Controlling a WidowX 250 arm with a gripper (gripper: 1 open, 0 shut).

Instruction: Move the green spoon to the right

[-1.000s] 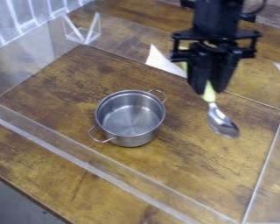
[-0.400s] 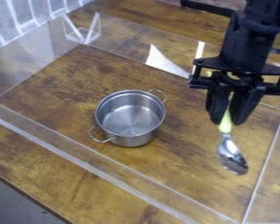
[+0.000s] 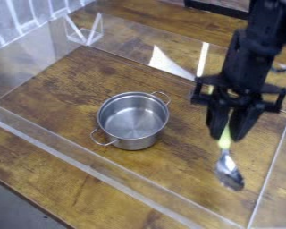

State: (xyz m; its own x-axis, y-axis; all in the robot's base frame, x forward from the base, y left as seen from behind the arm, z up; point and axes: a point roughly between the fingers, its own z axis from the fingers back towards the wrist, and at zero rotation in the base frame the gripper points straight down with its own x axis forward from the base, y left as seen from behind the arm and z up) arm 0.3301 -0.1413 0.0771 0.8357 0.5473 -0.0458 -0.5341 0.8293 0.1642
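While the black gripper (image 3: 224,123) points down over the right side of the wooden table (image 3: 62,116), its fingers are closed partway on the green spoon (image 3: 227,148). They pinch it by its yellow-green handle, and only the low part of that handle peeks out under them. The shiny silver bowl of the spoon hangs at the bottom, a bit blurry. I cannot tell if the tip of the spoon touches the wood.

The spoon is on the right side of the picture, well apart from the round steel pot (image 3: 132,122). That pot sits upright on the brown wood, near the middle, and you can see right down inside it. It has two thin wire handles, one at the top right and one at the bottom left. See-through walls (image 3: 97,184) go around the pot, and some white bars (image 3: 32,18) stand in the top left corner.
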